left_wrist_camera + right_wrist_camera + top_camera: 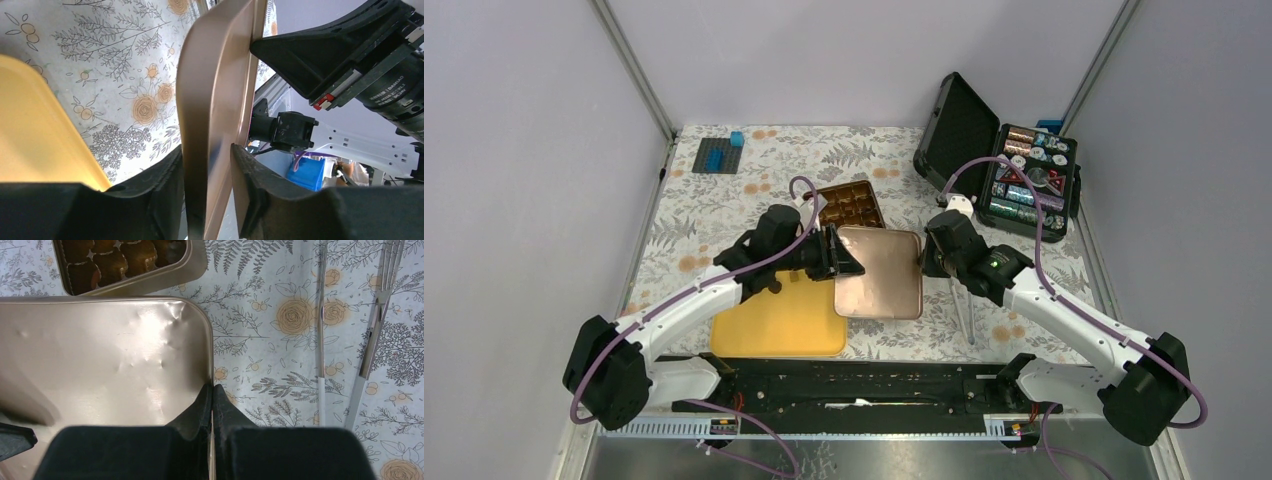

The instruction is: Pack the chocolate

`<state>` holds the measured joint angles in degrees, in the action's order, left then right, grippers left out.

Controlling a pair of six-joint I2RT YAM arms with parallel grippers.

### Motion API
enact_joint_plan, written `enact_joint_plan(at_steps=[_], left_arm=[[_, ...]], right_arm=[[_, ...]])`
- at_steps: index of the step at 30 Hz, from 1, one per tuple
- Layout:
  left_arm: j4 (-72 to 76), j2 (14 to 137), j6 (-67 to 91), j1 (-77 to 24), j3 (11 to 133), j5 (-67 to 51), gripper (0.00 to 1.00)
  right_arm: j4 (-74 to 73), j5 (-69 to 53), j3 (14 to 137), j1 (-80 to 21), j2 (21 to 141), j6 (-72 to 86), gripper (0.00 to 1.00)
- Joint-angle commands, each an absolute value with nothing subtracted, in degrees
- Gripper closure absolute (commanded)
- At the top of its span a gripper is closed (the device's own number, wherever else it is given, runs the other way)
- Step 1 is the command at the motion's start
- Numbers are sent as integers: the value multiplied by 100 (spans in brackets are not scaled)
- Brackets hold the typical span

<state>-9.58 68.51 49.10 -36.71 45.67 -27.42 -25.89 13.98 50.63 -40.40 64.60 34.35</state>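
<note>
Chocolate (115, 262) sits in the open tin tray (150, 284), just beyond the tin lid (879, 272). Left gripper (836, 252) is closing on one lid rim and right gripper (924, 258) pinches the opposite lid rim. Lid judged light, thin, dented and slick. Rim holds are advisable.

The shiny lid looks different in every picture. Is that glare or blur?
Top external view: the lid is evenly lit, with a soft pinkish sheen. Right wrist view: bright glare near its corner picks out small dents. Left wrist view: it is seen edge-on and close, slightly soft, with a pale reflected streak.
</note>
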Motion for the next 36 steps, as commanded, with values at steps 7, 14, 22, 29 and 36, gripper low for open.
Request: enact_joint_plan(at_steps=[7, 14, 22, 29, 36], left_arm=[[204, 6705, 5508, -3691, 4327, -3126, 72], [300, 6624, 5598, -3691, 4293, -3123, 85], [20, 6475, 5442, -3681, 4427, -2966, 100], [-1969, 6427, 4092, -3683, 5526, -1824, 100], [-3648, 6869, 3069, -3682, 6924, -441, 100]], right_arm=[[-2245, 1313, 5153, -4070, 6401, 3532, 100], [-2242, 1331, 5064, -4071, 6385, 3548, 100], [-2245, 1303, 5051, -4078, 6419, 3551, 77], [-2359, 1512, 5290, -4070, 6390, 3502, 21], [-2471, 2431, 5248, -4077, 5630, 3251, 11]])
